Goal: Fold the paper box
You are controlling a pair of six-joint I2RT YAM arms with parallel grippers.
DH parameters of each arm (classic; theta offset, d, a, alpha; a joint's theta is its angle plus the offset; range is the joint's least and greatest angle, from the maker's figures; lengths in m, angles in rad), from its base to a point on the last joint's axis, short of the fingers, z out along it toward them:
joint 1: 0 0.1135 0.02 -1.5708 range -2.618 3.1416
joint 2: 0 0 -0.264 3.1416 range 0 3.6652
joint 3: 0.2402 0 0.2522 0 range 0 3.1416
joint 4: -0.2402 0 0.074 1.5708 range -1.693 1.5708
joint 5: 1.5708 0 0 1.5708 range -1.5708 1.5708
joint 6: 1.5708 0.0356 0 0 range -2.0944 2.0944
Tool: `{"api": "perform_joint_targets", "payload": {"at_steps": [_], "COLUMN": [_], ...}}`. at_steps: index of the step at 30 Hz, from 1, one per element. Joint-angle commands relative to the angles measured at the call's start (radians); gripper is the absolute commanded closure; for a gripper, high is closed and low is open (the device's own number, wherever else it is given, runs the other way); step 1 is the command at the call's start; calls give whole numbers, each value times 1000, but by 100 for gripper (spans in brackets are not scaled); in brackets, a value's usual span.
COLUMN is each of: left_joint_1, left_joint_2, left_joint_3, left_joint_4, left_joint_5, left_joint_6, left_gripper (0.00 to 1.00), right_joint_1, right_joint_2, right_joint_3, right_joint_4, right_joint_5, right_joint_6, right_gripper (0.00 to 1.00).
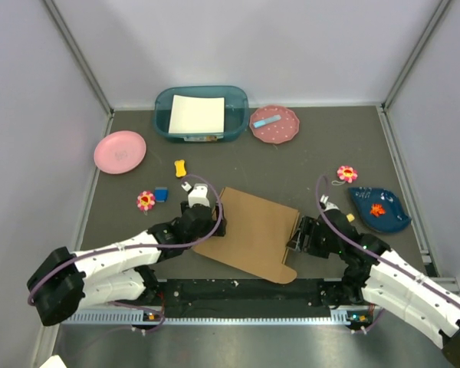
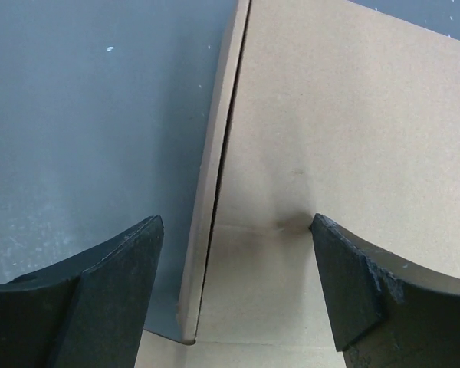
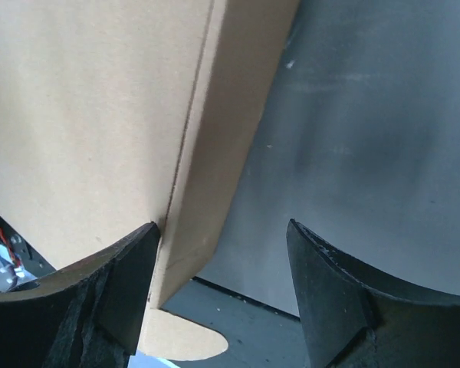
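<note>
Light: bright, even, from overhead.
Shadows: soft; faint smudge on the paper box (image 2: 345, 153).
Glare: pale sheen on the table (image 3: 368, 130).
Focus: wrist views slightly soft up close.

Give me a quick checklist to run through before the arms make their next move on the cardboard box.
1. Left gripper open: ok, jaws apart, straddling the left side flap of the paper box.
2. Right gripper open: ok, jaws apart at the right side flap, nothing clamped.
3. Box between both arms: ok.
4. Blue block and flower toy apart from the box: ok.
5. Side flaps fully upright: cannot tell.
6. Folding finished: not ok, the rounded tab sticks out at the near edge.
</note>
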Motion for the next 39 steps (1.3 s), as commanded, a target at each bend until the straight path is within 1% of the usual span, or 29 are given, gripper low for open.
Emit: {"api": "perform_joint_targets", "payload": {"at_steps": [1, 4, 5, 6, 7, 8, 9, 13, 14, 15, 16, 17, 19, 23, 24, 27, 28, 30, 31, 34, 36, 39], "left_joint_1": [0, 0, 2, 2, 0, 0, 0, 0, 2, 2, 0, 0, 2, 3, 6, 32, 55, 83, 117, 183, 203, 209], "left_joint_2": [32, 47, 53, 59, 78, 88, 102, 168, 176, 179, 181, 181, 172, 162, 162, 158, 144, 115, 81, 14, -6, 6], "left_joint_3": [-53, -69, -75, -75, -75, -73, -72, -64, -66, -66, -64, -61, -58, -37, -32, -12, -9, -13, -26, -50, -53, -52], "left_joint_4": [60, 90, 98, 104, 133, 146, 158, 218, 227, 233, 235, 230, 230, 232, 233, 219, 213, 215, 222, 248, 258, 255], "left_joint_5": [83, 113, 119, 131, 139, 145, 149, 131, 123, 116, 87, 74, 55, 19, 19, 39, 47, 77, 94, 165, 203, 255], "left_joint_6": [-22, -37, -51, -58, -66, -83, -94, -149, -157, -166, -175, -195, -206, -192, -186, -157, -140, -123, -105, -80, -66, -39], "left_gripper": [18, 23, 24, 24, 25, 26, 27, 33, 37, 39, 42, 47, 48, 44, 39, 29, 22, 18, 16, 14, 14, 18], "right_joint_1": [8, 2, -5, -27, -44, -63, -113, -215, -230, -245, -267, -273, -293, -314, -318, -330, -333, -333, -333, -333, -333, -333], "right_joint_2": [15, 52, 72, 91, 148, 180, 209, 372, 432, 460, 486, 516, 587, 710, 765, 822, 836, 837, 833, 826, 814, 784], "right_joint_3": [-23, -18, -15, -12, -5, -3, 2, 43, 57, 72, 107, 129, 187, 288, 307, 350, 351, 345, 336, 324, 313, 269], "right_joint_4": [118, 167, 214, 236, 257, 323, 352, 483, 498, 527, 531, 535, 549, 569, 569, 567, 567, 572, 575, 575, 575, 613], "right_joint_5": [24, 44, 44, 38, 27, 7, -41, -129, -138, -158, -161, -163, -165, -181, -191, -227, -231, -235, -240, -243, -246, -257], "right_joint_6": [14, 9, -4, -9, -24, -36, -44, -96, -107, -118, -141, -152, -182, -236, -247, -271, -276, -280, -281, -277, -270, -238], "right_gripper": [32, 33, 34, 34, 35, 35, 36, 45, 47, 48, 52, 53, 55, 54, 54, 53, 53, 52, 52, 51, 51, 51]}}
